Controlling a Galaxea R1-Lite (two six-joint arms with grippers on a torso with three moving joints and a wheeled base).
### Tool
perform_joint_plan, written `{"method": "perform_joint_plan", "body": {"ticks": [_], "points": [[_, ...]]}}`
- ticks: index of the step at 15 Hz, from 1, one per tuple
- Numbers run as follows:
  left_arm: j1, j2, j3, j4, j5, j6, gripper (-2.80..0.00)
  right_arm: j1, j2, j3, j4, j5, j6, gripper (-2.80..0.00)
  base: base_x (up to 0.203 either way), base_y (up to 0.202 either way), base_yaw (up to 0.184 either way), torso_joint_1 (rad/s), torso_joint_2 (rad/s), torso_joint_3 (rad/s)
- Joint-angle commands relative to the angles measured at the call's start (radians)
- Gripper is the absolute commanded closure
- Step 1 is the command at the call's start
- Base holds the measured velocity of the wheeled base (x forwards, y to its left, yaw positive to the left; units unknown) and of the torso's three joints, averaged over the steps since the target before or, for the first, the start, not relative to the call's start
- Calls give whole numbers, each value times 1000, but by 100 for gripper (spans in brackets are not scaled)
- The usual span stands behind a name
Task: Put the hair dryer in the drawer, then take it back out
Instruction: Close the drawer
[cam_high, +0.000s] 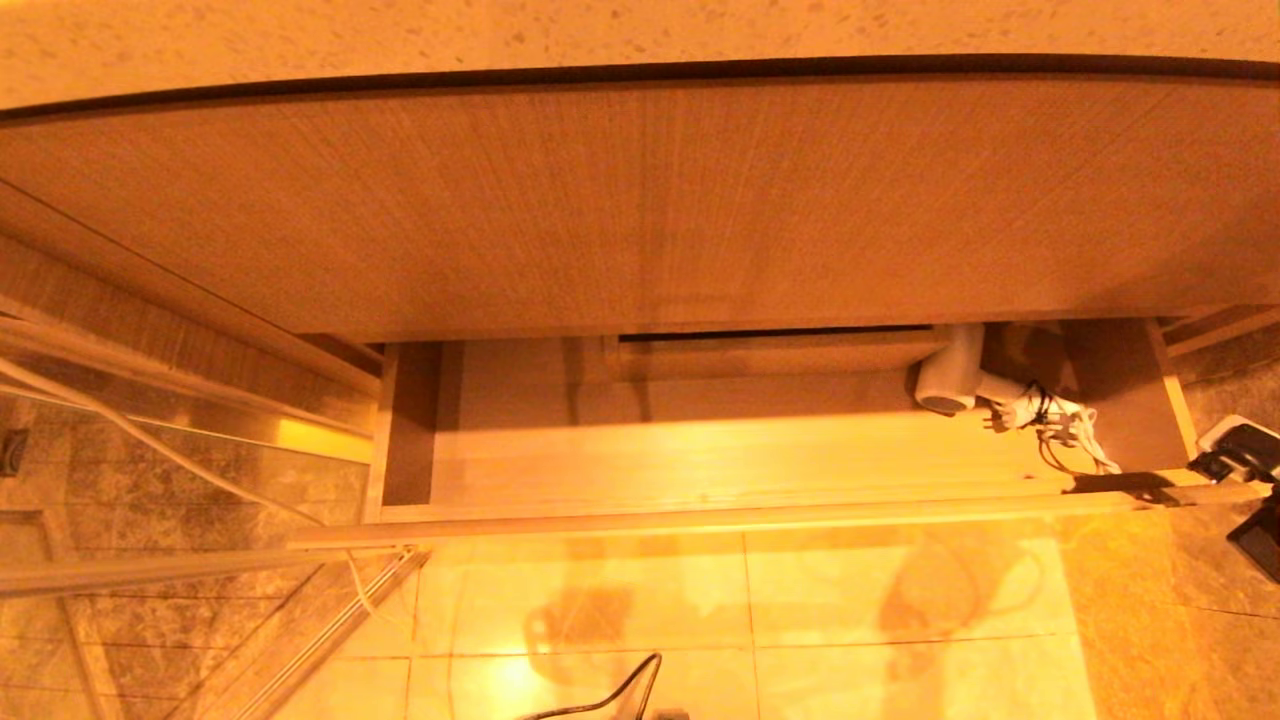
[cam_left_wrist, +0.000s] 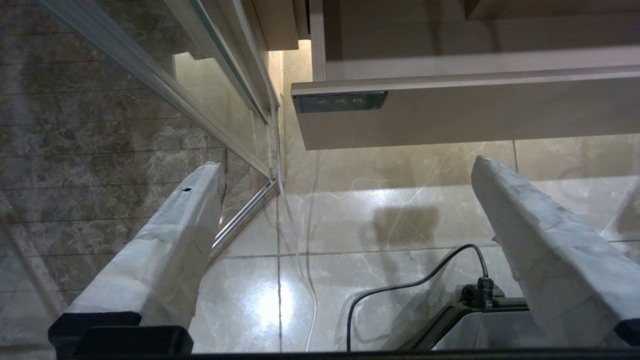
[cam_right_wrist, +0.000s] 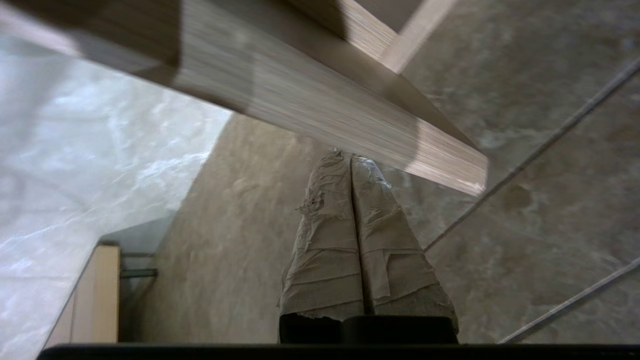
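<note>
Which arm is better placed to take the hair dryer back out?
Likely right. The hair dryer lies at the drawer's right end, and the right gripper is beside that corner; the left gripper hangs low, off to the left.

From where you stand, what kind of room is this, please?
Probably a bathroom, perhaps in a hotel. A hair dryer lies with its cord in the open drawer under a speckled stone counter, the floor is polished marble-like tile, and a metal-framed glass panel stands on the left.
</note>
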Motion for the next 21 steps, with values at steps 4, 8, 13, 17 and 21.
{"method": "perform_joint_plan", "body": {"ticks": [4,8,13,17,21], "points": [[0,0,0,0,0,0,-280,24,7,-20,-152,5,82,0,0,0,0,0,0,0],[0,0,0,0,0,0,-280,54,6,-67,-309,-13,197,0,0,0,0,0,0,0],[0,0,0,0,0,0,-280,51,-53,-62,-257,-6,183,0,0,0,0,0,0,0],[0,0,0,0,0,0,-280,45,-68,-69,-162,-13,170,0,0,0,0,0,0,0],[0,0,0,0,0,0,-280,46,-101,-68,-55,-17,171,0,0,0,0,0,0,0]]}}
